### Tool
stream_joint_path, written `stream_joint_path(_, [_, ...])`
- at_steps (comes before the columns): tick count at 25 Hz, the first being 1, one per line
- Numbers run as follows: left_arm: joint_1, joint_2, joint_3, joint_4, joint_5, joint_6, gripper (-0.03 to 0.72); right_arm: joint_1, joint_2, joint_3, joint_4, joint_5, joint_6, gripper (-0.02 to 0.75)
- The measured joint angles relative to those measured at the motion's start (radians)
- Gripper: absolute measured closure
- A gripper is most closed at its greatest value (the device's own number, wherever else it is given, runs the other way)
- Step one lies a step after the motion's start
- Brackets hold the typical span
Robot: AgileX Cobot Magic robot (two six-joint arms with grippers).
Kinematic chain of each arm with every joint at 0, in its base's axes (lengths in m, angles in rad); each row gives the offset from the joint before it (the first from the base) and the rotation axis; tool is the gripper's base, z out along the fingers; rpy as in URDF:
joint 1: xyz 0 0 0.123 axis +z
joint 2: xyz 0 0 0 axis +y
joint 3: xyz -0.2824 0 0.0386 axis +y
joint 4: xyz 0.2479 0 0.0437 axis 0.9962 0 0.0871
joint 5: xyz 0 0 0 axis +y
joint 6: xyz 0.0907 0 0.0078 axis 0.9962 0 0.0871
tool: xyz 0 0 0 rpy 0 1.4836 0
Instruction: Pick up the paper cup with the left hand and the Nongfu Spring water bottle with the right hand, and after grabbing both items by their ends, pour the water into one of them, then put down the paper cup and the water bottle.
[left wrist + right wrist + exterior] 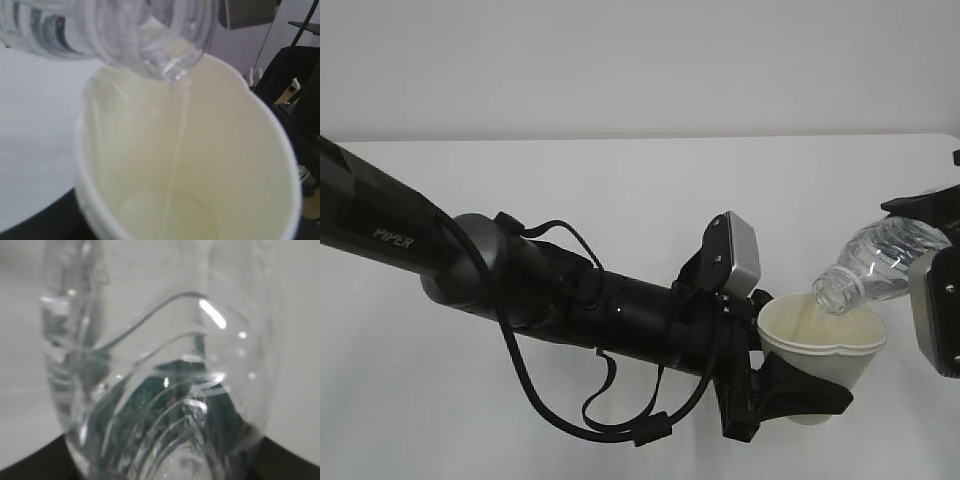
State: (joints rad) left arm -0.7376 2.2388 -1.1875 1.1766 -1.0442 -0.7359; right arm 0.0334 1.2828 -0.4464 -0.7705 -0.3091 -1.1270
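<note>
**A:** Left wrist view, what do you see there?

**B:** I see the small white paper cup with the cream inside [190,150] just under the open mouth of the small clear ribbed plastic bottle [150,35]. A thin stream of water [179,145] falls down to the cup bottom, where a shallow pool lies.

**A:** How do you hold the two things?

**B:** My left hand [790,385] is clamped on the lower part of the cup [820,345], above the white table [620,200]; the rim is a little squeezed out of round. My right hand [935,290] is clamped on the base end of the bottle [875,262], which is tilted with the neck down toward the cup. In the right wrist view the bottle [160,390] fills the picture, so I judge the grip mostly from the exterior view.

**A:** What makes this pour good?

**B:** I think I must keep the mouth inside the rim line and keep the tilt gentle, so the stream stays thin. I should not squeeze the cup more, because soft paper can fold. When enough water is in, I would raise the neck first and then move apart.
</note>
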Motion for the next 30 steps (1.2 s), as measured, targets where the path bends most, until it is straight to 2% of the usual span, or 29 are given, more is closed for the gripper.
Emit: stream_joint_path(30, [0.0,0.0,0.0,0.002,0.011,0.0,0.268,0.0,0.0,0.0,0.0,-0.006,-0.019,0.335])
